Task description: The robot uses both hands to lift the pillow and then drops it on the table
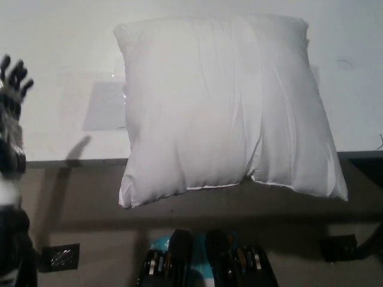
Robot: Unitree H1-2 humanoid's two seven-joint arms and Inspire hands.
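At the far left the left hand (pixel 12 89) is seen raised beside the table (pixel 60 48), its dark fingers (pixel 17 75) spread and nothing held. It is blurred, and it stands well apart from the pillow (pixel 221 107). From that height and distance a misjudged reach is the likeliest fault: the pillow's left edge could be struck from above or pushed sideways rather than caught from the side.

On the table, just left of the pillow, a flat pale grey patch (pixel 105 106) is seen, partly tucked under the pillow's edge; what it is cannot be told.

The pillow lies on the table with its near edge hanging over the table's front edge. That overhang is the second risk: a one-sided push could slide it off toward the robot. The cover is plain white cloth, soft and creased, with long folds running down it. The shape is roughly square and plump, with pointed corners. Being so yielding, it would be expected to sag or fold if pressed on one side only.

The right hand is not in view, so its state cannot be told.
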